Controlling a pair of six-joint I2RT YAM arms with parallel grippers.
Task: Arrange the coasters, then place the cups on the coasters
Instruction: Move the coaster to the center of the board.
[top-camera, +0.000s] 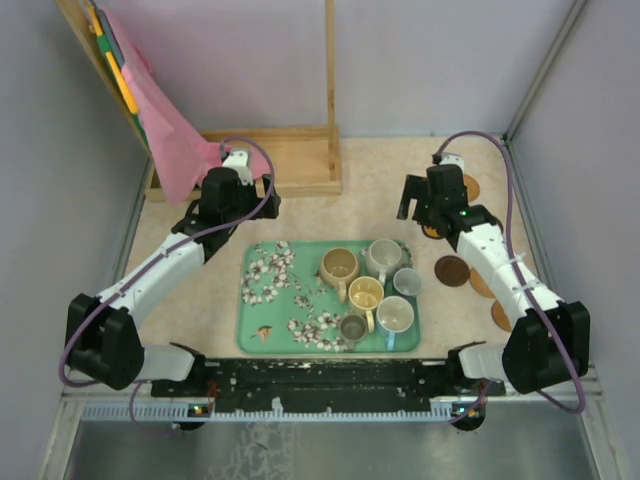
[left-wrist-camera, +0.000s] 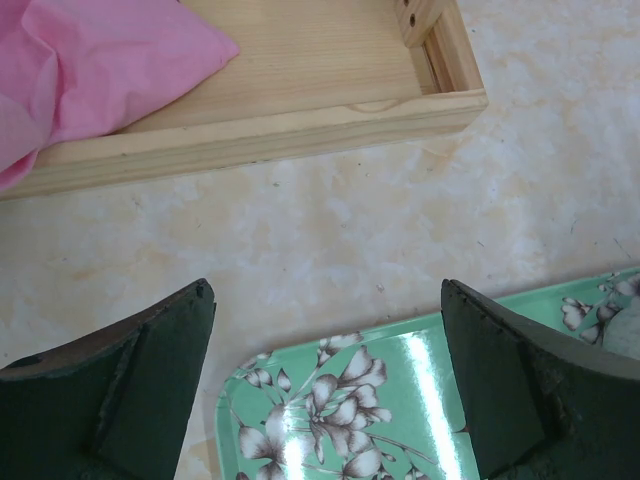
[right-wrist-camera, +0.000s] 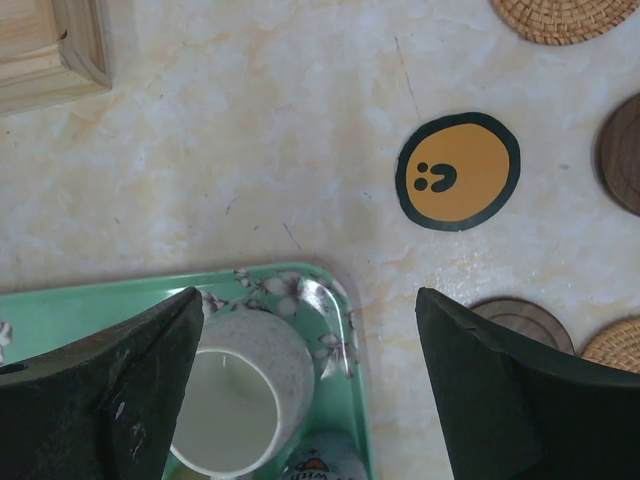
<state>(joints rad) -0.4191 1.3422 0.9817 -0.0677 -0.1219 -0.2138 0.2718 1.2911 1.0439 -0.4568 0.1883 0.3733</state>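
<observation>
Several cups stand together on the right half of the green floral tray (top-camera: 275, 330): tan (top-camera: 339, 266), grey (top-camera: 383, 256), pale blue (top-camera: 407, 282), yellow (top-camera: 366, 293), white (top-camera: 395, 315) and a small dark one (top-camera: 353, 327). Coasters lie on the table right of the tray: a dark brown one (top-camera: 452, 271), an orange smiley one (right-wrist-camera: 458, 171), woven tan ones (right-wrist-camera: 565, 15). My right gripper (right-wrist-camera: 310, 295) hangs open above the tray's far right corner and the grey cup (right-wrist-camera: 240, 395). My left gripper (left-wrist-camera: 327, 295) hangs open over the tray's far left corner (left-wrist-camera: 240, 385). Neither holds anything.
A wooden rack (top-camera: 290, 160) with a pink cloth (top-camera: 170, 130) draped over it stands at the back left, just beyond the left gripper. Grey walls close in both sides. More coasters (top-camera: 500, 316) lie beside the right arm.
</observation>
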